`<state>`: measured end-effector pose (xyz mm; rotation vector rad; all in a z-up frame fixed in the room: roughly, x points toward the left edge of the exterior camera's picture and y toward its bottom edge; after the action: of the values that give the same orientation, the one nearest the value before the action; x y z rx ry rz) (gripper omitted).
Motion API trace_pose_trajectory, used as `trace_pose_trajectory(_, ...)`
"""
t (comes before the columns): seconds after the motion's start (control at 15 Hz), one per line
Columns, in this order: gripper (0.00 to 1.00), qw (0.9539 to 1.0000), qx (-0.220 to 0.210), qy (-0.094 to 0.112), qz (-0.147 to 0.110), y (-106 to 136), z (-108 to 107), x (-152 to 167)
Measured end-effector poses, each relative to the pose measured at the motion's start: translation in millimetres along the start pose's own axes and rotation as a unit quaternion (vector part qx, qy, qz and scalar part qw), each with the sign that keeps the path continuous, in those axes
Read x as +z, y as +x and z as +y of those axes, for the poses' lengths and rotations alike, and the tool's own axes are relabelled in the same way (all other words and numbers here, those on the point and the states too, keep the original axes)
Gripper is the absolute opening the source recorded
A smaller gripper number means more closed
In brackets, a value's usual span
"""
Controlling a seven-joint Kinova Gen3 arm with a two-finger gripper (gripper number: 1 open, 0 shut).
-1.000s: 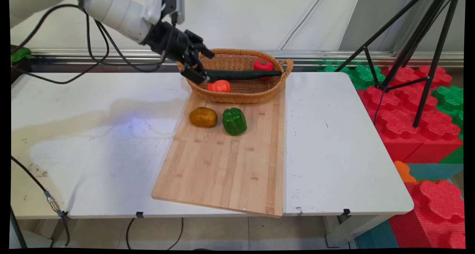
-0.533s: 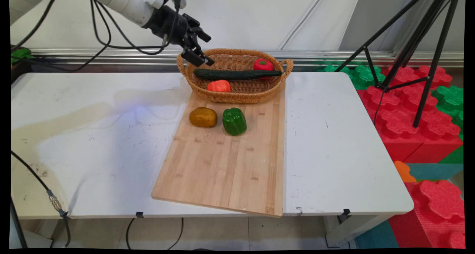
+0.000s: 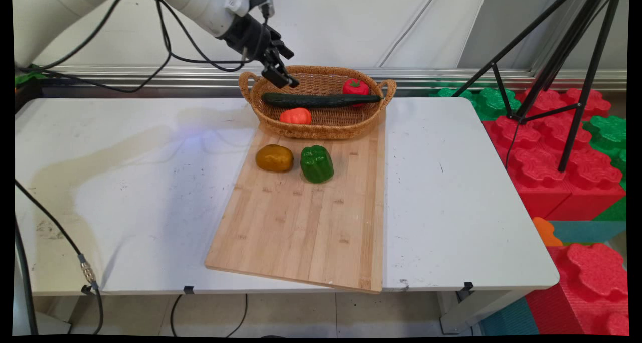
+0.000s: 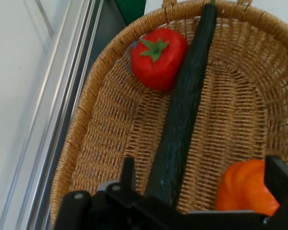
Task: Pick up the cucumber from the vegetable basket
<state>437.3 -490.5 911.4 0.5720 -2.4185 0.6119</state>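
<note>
pincer (image 3: 282,71) wide open above cucumber (image 3: 321,101)

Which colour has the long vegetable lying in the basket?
Dark green; the cucumber shows best in the hand view.

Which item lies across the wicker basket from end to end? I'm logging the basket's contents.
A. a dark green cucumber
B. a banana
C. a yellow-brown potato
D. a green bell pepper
A: the dark green cucumber spans the wicker basket, between a red tomato and an orange fruit.
</note>
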Motion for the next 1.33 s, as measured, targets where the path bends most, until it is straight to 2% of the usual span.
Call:
trace_pose_trajectory(0.73, 1.00, 0.9991, -0.010, -0.027, -0.032, 1, -18, 94)
trace_pose_trajectory(1.33, 1.00, 0.9980, -0.013, -0.044, -0.044, 1, -24, 146)
